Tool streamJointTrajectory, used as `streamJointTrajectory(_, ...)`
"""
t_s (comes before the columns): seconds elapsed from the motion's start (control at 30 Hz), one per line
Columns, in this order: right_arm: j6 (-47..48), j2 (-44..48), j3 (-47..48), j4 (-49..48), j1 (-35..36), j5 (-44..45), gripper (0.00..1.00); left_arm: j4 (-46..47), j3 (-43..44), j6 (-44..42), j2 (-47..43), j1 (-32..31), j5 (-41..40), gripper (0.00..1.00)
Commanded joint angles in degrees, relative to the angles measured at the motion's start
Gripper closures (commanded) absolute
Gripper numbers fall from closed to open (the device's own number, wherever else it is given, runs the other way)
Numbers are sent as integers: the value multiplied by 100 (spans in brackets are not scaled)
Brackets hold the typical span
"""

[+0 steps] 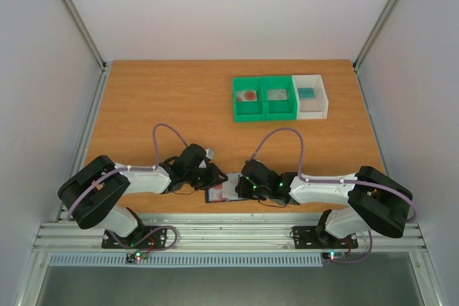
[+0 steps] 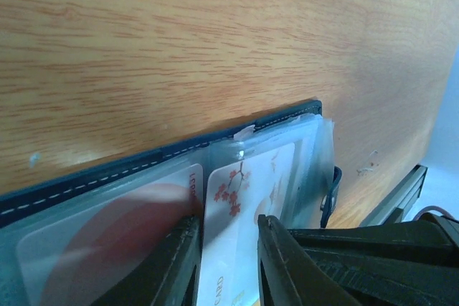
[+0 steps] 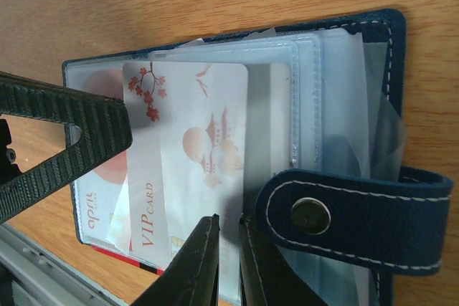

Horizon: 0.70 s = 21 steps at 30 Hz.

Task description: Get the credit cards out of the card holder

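Here right pincer (image 3: 229, 223) pinches white credit card (image 3: 193, 141) over card holder (image 3: 358, 198)

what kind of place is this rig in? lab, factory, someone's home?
Likely a lab test cell, not a home: white panel walls on aluminium framing, robot arms bolted to a rail at a wooden table, plastic sorting bins.

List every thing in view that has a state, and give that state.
card holder: lying open, tab unfastened.
VIP card: sticking partly out of the holder.
left pincer: open, fingers either side of the VIP card.
right pincer: nearly shut, seemingly on the VIP card's edge.
green bins: one card in each.
white bin: one card inside.
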<state>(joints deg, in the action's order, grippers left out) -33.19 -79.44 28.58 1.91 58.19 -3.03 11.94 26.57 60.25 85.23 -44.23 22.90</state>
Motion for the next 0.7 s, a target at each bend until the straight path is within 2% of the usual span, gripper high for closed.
streamJointTrajectory(0.0, -77, -125, -188, 247, 43, 24, 90, 178, -22, 75, 186, -16, 4, 78)
streamJointTrajectory(0.2, -99, -202, -230, 164, 43, -27, 90, 80, -13, 18, 100, -16, 9, 99)
streamJointTrajectory(0.67, -50, 27, -228, 351, 43, 95, 89, -861, 87, -396, -700, 20, -127, 100)
